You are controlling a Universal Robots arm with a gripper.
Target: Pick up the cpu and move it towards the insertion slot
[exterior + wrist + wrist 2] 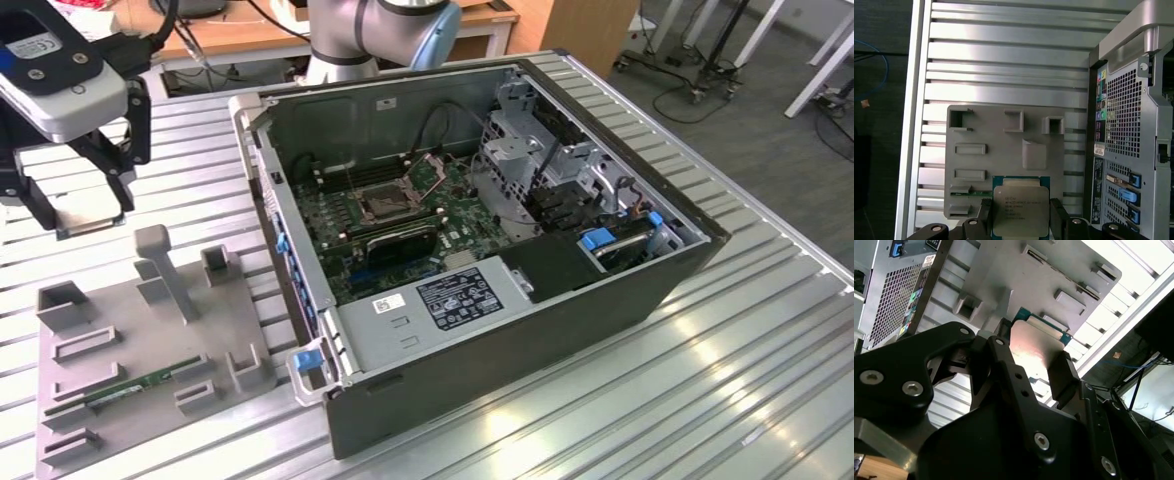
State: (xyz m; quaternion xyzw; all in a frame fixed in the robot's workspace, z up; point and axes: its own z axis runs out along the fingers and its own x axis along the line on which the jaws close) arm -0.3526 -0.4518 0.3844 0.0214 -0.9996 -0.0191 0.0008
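An open computer case lies on the ribbed desk. Beside it, a grey holder plate carries a memory stick.

One cpu is being counted, and it is being held by one gripper with two fingers. One insertion slot is being registered inside one open computer case. One grey fixture plate and one green memory stick on it are being tallied. One slatted metal table and one robot arm are being recorded.
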